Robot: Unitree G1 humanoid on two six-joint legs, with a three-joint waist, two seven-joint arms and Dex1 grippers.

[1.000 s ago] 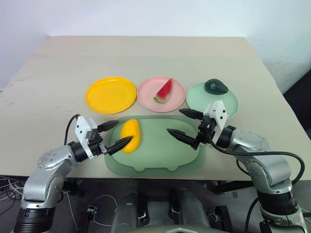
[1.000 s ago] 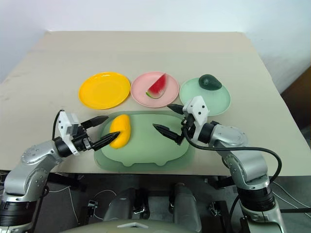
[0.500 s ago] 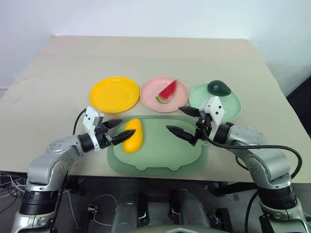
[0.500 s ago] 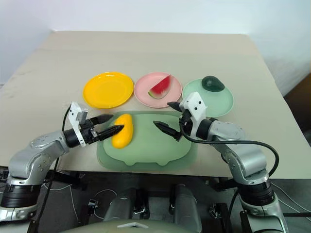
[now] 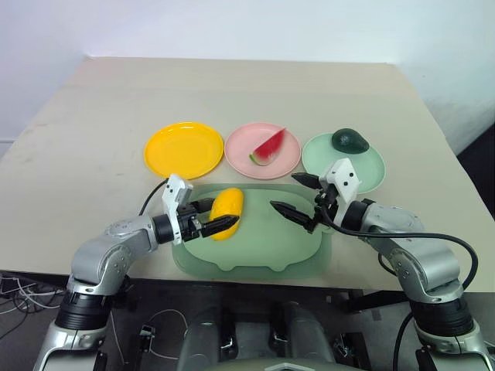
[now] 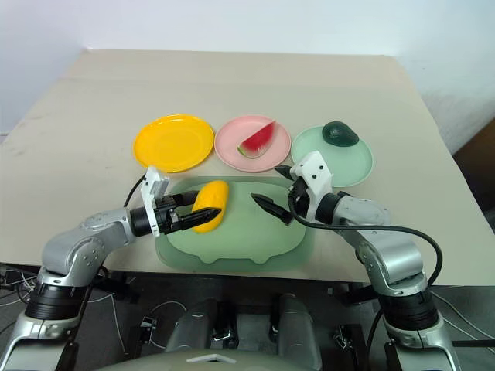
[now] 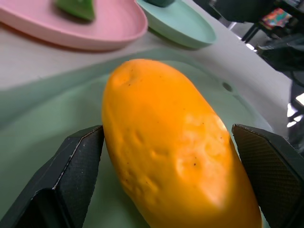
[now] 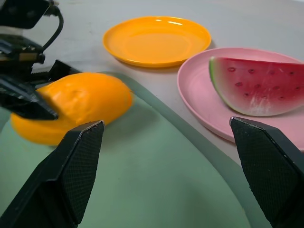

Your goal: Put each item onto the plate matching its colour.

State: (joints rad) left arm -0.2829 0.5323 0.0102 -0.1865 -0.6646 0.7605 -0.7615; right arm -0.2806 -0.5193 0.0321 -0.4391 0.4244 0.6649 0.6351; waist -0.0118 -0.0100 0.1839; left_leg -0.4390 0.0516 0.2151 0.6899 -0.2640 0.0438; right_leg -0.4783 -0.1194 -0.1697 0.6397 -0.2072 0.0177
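Reaching in since a second ago, the left gripper straddles the mango, fingers wide, right gripper likewise empty.

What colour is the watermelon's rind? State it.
Green, on the watermelon; the right wrist view shows it best.

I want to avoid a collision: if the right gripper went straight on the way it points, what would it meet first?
Likely the mango with the left gripper around it; the board lies between.
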